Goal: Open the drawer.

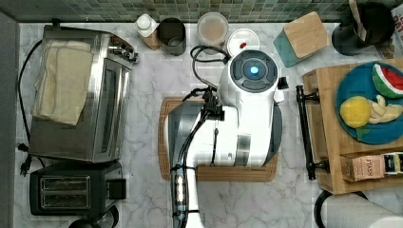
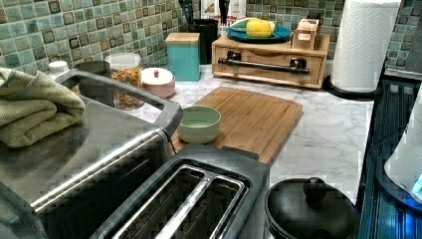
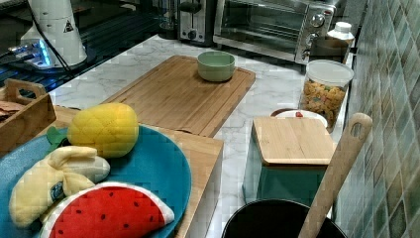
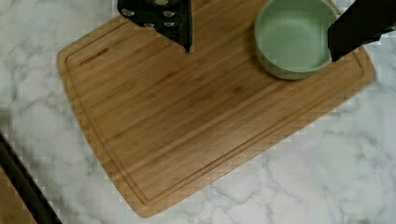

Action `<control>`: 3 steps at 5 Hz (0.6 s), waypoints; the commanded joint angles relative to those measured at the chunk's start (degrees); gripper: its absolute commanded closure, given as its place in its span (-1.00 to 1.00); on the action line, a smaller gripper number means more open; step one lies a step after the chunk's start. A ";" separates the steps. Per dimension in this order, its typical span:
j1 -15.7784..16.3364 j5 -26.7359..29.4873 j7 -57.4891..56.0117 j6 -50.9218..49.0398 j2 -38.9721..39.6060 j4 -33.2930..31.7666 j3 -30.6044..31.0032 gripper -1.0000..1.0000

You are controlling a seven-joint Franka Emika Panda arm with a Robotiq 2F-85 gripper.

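The drawer (image 2: 268, 65) is the front of a bamboo box at the top view's right, and it sits flush, closed. Its long black bar handle (image 1: 304, 133) runs across the front and shows again as handle (image 2: 263, 65) and as a dark bar (image 4: 23, 186) at a corner of the wrist view. My gripper (image 4: 261, 54) hangs open above the wooden cutting board (image 4: 187, 121), with its black fingers (image 4: 180, 23) wide apart and nothing between them. The white arm (image 1: 249, 109) covers the board in the top view, a short way from the handle.
A green bowl (image 4: 292, 37) stands on the cutting board (image 2: 254, 117). A blue plate of toy fruit (image 1: 368, 102) lies on top of the bamboo box. A teal box (image 2: 183, 56), jars (image 2: 124, 79), a toaster oven (image 1: 78, 92), a toaster (image 1: 71, 190) and a paper towel roll (image 2: 361, 45) ring the counter.
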 commanded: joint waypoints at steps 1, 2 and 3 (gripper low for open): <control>-1.60 -9.14 -24.70 5.78 -9.15 -12.87 -2.04 -1.00; -3.49 -10.49 -33.39 14.34 -10.58 -18.66 -3.63 -1.00; -4.44 -10.81 -40.55 20.26 -10.29 -21.50 -5.87 -1.00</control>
